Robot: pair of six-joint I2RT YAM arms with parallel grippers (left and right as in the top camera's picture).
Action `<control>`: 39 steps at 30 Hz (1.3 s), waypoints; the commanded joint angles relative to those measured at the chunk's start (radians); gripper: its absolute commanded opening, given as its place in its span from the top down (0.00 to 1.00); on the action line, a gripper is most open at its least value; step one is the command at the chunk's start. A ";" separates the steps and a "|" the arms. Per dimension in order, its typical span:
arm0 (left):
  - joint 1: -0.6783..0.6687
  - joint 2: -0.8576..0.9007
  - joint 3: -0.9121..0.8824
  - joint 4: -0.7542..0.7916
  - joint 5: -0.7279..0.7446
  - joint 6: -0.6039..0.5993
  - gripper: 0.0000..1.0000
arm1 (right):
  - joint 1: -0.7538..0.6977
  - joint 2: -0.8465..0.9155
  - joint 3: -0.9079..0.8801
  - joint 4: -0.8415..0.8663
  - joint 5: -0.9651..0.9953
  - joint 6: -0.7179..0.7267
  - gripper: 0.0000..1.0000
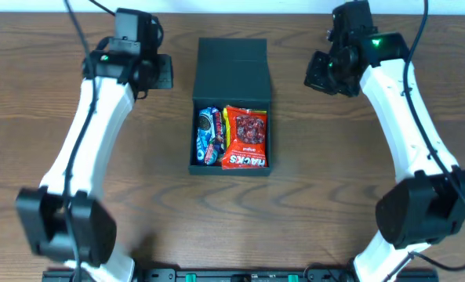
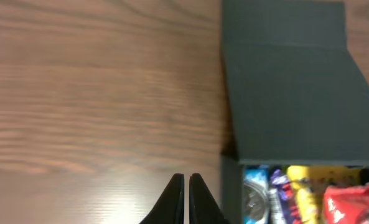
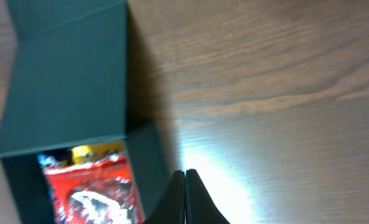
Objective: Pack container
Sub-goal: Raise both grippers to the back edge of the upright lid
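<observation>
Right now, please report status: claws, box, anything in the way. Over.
Left claw shut, empty, left of box. Right claw shut, empty, right of box. Box: lid not closed, snacks inside. No obstacle seen.

The box [image 1: 233, 86], matte black, shallow and rectangular, lies flat at the middle of the counter [image 1: 318, 188], its hinged lid [image 1: 233, 53] open and folded back over the far end, its near part holding a blue packet [image 1: 208, 135] left of a red packet [image 1: 246, 141].
</observation>
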 commanded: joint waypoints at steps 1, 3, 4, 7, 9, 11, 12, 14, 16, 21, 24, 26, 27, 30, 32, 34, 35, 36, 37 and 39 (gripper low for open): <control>0.038 0.076 0.007 0.037 0.161 -0.088 0.94 | -0.029 0.045 -0.084 0.061 -0.113 -0.056 0.98; 0.072 0.125 0.007 0.063 0.215 -0.152 0.94 | -0.039 0.066 -0.133 0.118 -0.192 -0.072 0.98; 0.090 0.148 0.007 0.071 0.244 -0.180 0.94 | -0.042 0.077 -0.150 0.140 -0.222 -0.076 0.98; 0.143 0.217 0.007 0.094 0.360 -0.237 0.94 | -0.043 0.121 -0.182 0.201 -0.281 -0.083 0.98; 0.169 0.268 0.007 0.106 0.393 -0.296 0.94 | -0.043 0.163 -0.188 0.243 -0.313 -0.082 0.98; 0.180 0.312 0.007 0.110 0.424 -0.328 0.94 | -0.043 0.200 -0.188 0.267 -0.337 -0.079 0.98; 0.181 0.334 0.007 0.120 0.459 -0.336 0.94 | -0.044 0.218 -0.188 0.277 -0.353 -0.079 0.98; 0.181 0.367 0.007 0.142 0.505 -0.343 0.94 | -0.045 0.251 -0.188 0.298 -0.385 -0.079 0.98; 0.174 0.395 0.008 0.160 0.512 -0.372 0.95 | -0.046 0.280 -0.188 0.322 -0.422 -0.079 0.98; 0.164 0.439 0.008 0.286 0.601 -0.458 0.94 | -0.046 0.342 -0.188 0.423 -0.541 -0.077 0.98; 0.158 0.441 0.008 0.343 0.601 -0.520 0.94 | -0.046 0.357 -0.188 0.456 -0.550 -0.056 0.98; 0.151 0.442 0.008 0.352 0.600 -0.525 0.94 | -0.045 0.364 -0.188 0.481 -0.566 -0.056 0.98; 0.148 0.445 0.008 0.354 0.600 -0.532 0.94 | -0.045 0.365 -0.188 0.496 -0.575 -0.054 0.98; 0.141 0.474 0.008 0.364 0.616 -0.571 0.94 | -0.043 0.383 -0.188 0.533 -0.594 -0.023 0.98; 0.139 0.496 0.008 0.381 0.658 -0.590 0.94 | -0.043 0.394 -0.188 0.544 -0.605 -0.014 0.98; 0.137 0.519 0.008 0.416 0.701 -0.612 0.95 | -0.043 0.402 -0.188 0.551 -0.616 -0.014 0.99; 0.135 0.523 0.008 0.423 0.706 -0.624 0.94 | -0.043 0.405 -0.188 0.552 -0.617 -0.014 0.98; 0.132 0.528 0.009 0.424 0.706 -0.629 0.94 | -0.043 0.406 -0.188 0.553 -0.616 -0.015 0.98; 0.129 0.528 0.009 0.424 0.706 -0.629 0.94 | -0.043 0.406 -0.188 0.556 -0.617 -0.015 0.98; 0.118 0.536 0.009 0.436 0.712 -0.631 0.94 | -0.043 0.406 -0.188 0.584 -0.639 -0.015 0.99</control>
